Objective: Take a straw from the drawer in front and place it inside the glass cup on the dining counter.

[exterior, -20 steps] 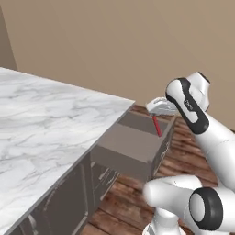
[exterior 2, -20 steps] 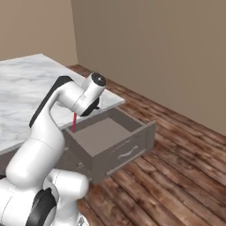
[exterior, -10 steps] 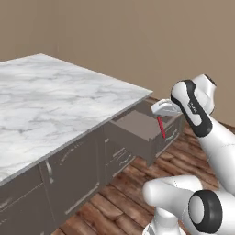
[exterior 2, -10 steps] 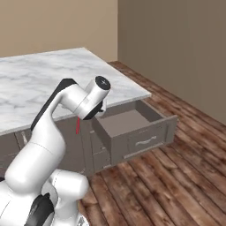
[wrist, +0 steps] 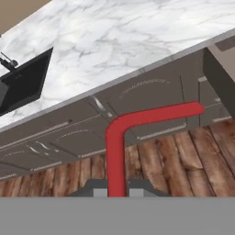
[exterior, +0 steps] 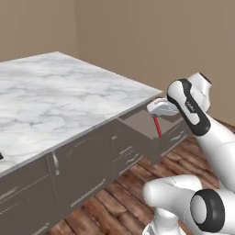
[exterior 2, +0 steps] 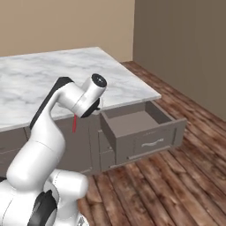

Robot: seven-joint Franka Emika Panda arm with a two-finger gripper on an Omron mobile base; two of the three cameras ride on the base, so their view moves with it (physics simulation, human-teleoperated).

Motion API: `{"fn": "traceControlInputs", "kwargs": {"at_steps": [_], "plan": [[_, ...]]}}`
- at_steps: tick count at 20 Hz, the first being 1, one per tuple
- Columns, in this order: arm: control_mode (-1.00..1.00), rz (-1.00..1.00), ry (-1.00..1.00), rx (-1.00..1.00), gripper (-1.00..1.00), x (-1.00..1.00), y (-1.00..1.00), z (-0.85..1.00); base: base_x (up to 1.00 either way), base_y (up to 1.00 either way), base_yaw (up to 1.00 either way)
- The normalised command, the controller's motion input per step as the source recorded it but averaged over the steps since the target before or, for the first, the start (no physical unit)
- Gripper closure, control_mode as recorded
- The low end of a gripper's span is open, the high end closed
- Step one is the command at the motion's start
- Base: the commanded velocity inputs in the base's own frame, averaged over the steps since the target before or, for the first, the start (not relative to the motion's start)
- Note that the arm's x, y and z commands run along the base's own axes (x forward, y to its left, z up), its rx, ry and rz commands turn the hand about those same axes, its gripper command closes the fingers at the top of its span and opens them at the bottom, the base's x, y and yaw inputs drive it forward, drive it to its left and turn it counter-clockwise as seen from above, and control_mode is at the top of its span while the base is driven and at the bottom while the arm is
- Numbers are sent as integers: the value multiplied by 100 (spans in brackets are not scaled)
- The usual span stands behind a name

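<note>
The marble bench (exterior: 69, 92) spreads wide, its drawer (exterior 2: 141, 128) standing open beside the arm. The tool (exterior: 157, 118) hangs in front of the cabinets, clamped tight on the red straw (exterior: 157, 127), which points down from its tips.

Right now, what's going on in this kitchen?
The robot's gripper is shut on a red straw, holding it in the air beside the counter. The drawer stands open. The straw is out of the drawer, not yet over the counter, and a black sink is set in the marble top.
</note>
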Motion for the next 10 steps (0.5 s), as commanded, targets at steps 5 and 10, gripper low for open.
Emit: {"fn": "traceControlInputs", "kwargs": {"at_steps": [5,10], "plan": [[100,0,0,0,100,0,0,0,42,-100,12],[100,0,0,0,100,0,0,0,98,-75,0]]}}
